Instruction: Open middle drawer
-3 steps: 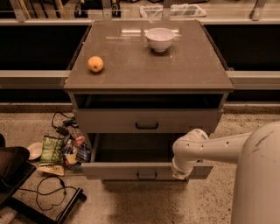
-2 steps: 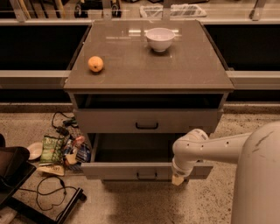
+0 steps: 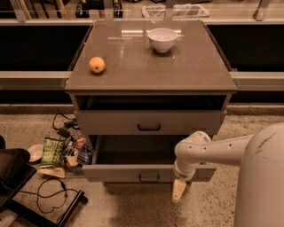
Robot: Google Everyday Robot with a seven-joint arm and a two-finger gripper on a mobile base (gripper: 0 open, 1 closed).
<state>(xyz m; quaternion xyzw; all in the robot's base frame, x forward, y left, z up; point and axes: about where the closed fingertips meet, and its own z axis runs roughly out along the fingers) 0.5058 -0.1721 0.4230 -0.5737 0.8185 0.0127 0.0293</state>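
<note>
The middle drawer (image 3: 133, 172) is pulled well out of the grey cabinet (image 3: 151, 84), and its plain dark inside shows. Its small black loop handle (image 3: 148, 177) sits at the middle of the front. The drawer above it (image 3: 148, 122) has its own black handle and stands nearly closed. The lowest drawer is hidden under the open one. My gripper (image 3: 179, 191) hangs pointing down in front of the open drawer's front, to the right of the handle and apart from it. It holds nothing. My white arm (image 3: 208, 148) reaches in from the right.
An orange (image 3: 97, 64) and a white bowl (image 3: 162, 39) sit on the cabinet top. Snack bags (image 3: 57, 153) and black cables (image 3: 51, 195) lie on the floor at the left, next to a black chair base (image 3: 13, 177). Wire trays (image 3: 175, 9) stand behind.
My gripper has opened wider at the drawer's front edge. The drawer has stayed open in the same place.
</note>
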